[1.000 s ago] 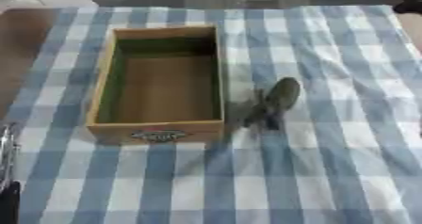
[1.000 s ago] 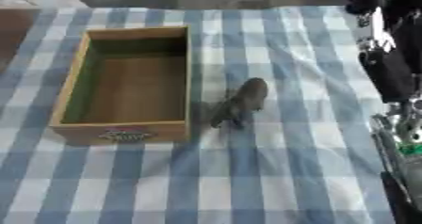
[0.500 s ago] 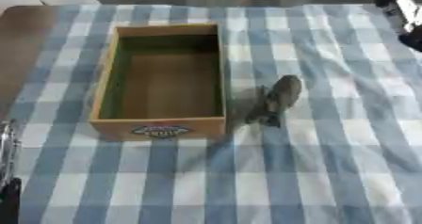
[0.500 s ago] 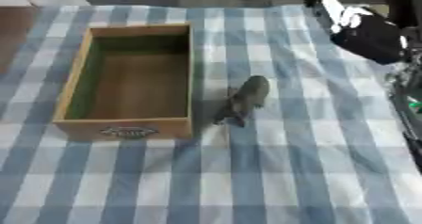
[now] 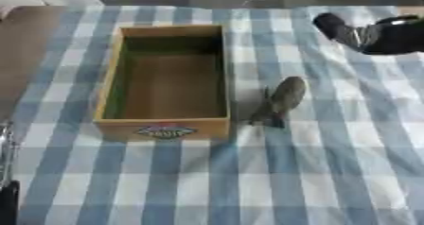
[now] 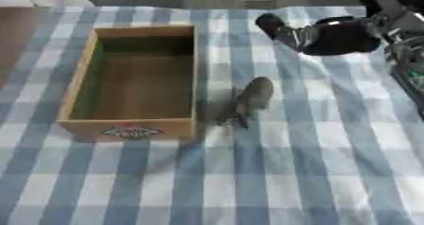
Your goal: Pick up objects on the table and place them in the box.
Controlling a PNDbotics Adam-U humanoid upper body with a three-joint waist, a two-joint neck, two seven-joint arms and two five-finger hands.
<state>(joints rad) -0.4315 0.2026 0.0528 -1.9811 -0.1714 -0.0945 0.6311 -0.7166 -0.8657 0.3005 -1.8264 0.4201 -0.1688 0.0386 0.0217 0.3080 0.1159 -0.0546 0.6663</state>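
Grey elongated object [image 5: 281, 100] lies on the checked tablecloth [image 5: 331, 172], just beside the right wall of the open wooden box [image 5: 165, 80], which holds nothing visible. Its long axis runs from near-left to far-right, the broader end pointing away from the robot. Right hand [image 6: 319, 35] hangs above the cloth farther back and to the right of the object, fingers directed leftward; it grasps nothing, but whether they are curled or straight cannot be told. Left hand shows in neither view, so the right hand is judged nearer.
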